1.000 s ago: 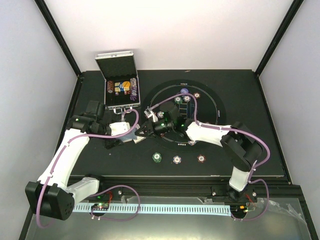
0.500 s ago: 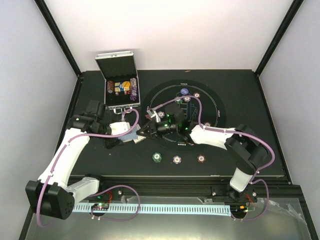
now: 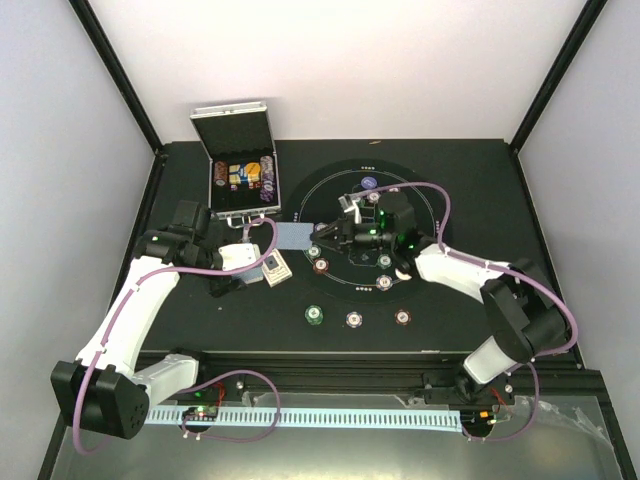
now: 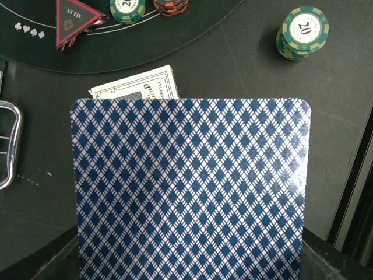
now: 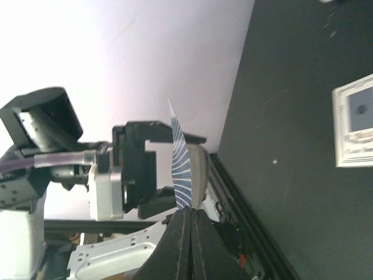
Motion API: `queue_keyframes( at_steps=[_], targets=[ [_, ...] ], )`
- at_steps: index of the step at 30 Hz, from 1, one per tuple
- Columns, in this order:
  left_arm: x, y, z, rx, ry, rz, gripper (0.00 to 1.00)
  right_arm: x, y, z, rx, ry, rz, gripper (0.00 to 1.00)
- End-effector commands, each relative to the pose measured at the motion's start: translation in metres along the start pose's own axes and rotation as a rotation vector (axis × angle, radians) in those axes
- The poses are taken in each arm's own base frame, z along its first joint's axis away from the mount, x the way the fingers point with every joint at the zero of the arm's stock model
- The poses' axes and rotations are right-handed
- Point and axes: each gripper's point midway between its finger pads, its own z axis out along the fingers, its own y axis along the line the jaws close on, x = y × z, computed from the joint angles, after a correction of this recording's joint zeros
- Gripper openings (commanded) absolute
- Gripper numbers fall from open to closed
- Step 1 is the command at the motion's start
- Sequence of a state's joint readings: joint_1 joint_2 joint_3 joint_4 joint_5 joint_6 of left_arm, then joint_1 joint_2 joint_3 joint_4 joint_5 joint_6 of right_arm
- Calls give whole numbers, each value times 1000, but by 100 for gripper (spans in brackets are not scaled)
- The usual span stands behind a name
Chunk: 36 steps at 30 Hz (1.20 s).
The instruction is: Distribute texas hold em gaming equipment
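Cards are what I am dealing out. My right pincer (image 5: 187, 211) is pressed together on the edge of one card (image 3: 295, 235), which bows away from the grip and hangs above the table at the 9 o'clock rim of the round mat (image 3: 430, 215). My left pincer (image 3: 248, 274), at about 8 o'clock and off the mat, pinches a pack (image 4: 189, 186) upright, its blue diamond back toward its own camera. Whether that is one card or many I cannot tell. A cream card box lies flat just beyond the pack. Chips (image 3: 322, 265) sit on the mat near 7, 5 and 12 o'clock, and a row of chips (image 3: 354, 319) lies off it at 6 o'clock. The open case (image 3: 240, 180) stands at 10 o'clock.

I judge the step in hand to be dealing a single card. Next I should carry it to a player's place and lower it flat, clear of the chips. Only then should I spread the fingers, because the bowed card may spring when let go.
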State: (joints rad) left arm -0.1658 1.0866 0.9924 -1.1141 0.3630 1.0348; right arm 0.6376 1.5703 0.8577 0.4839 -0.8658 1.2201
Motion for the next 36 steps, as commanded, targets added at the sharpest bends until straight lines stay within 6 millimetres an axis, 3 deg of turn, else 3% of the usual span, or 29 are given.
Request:
queue_keyframes(
  at_steps=[1,7,14,18,21,27,30,36],
  targets=[
    [-5,5,-6,-28,-11,1,2,-18,-18,-21,61,-5,-11,1],
    [-5,5,-7,-29,-9,2,2,-66,-60,-25,192,-22,6,1],
    [-5,6,-8,-33,-1,0,2,-125,-123,11,301,-29,70,1],
    [-5,7,-10,-40,0,-1,2,-144,-157,24,372,-34,105,1],
    [-5,8,-10,-39,2,1,2,-151,-172,30,409,-39,118,1],
    [-5,8,-8,-32,2,-3,2,-152,-190,34,519,-31,114,2],
    [-5,7,-8,-31,3,-3,2,-152,-191,27,577,-32,97,11],
    [-4,6,-9,-31,6,-1,2,-154,-167,4,668,-65,18,33]
  ],
)
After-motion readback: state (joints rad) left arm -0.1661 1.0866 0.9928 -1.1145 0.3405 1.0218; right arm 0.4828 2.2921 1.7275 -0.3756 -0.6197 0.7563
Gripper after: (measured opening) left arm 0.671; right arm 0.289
